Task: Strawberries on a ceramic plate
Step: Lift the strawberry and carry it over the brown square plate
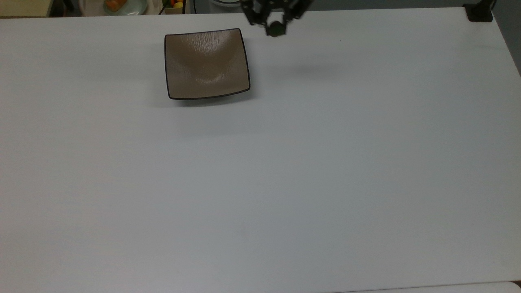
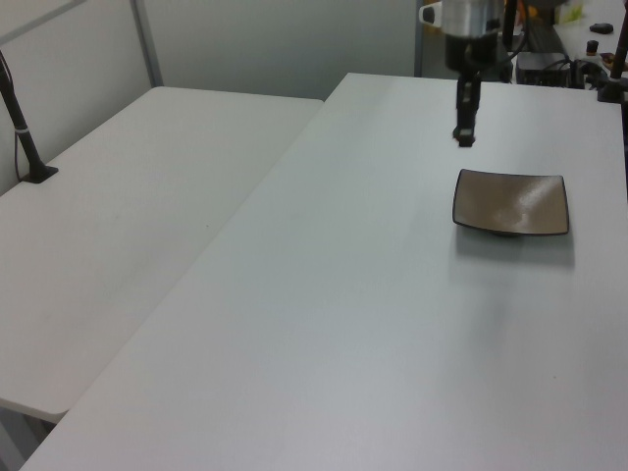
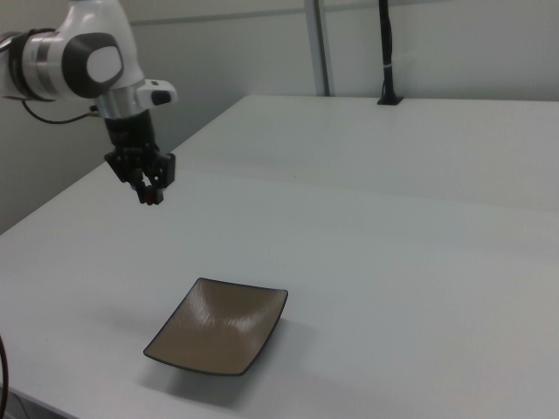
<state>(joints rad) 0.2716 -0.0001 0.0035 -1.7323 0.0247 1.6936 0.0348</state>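
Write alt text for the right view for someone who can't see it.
A white robot arm holds a tiny strawberry in its gripper, raised above a white table. A square brown ceramic plate sits empty on the table, nearer the camera.

a white table [image 1: 285,183] fills the room's middle. a second white table [image 2: 128,186] stands beside it, against pale walls [image 2: 275,44].
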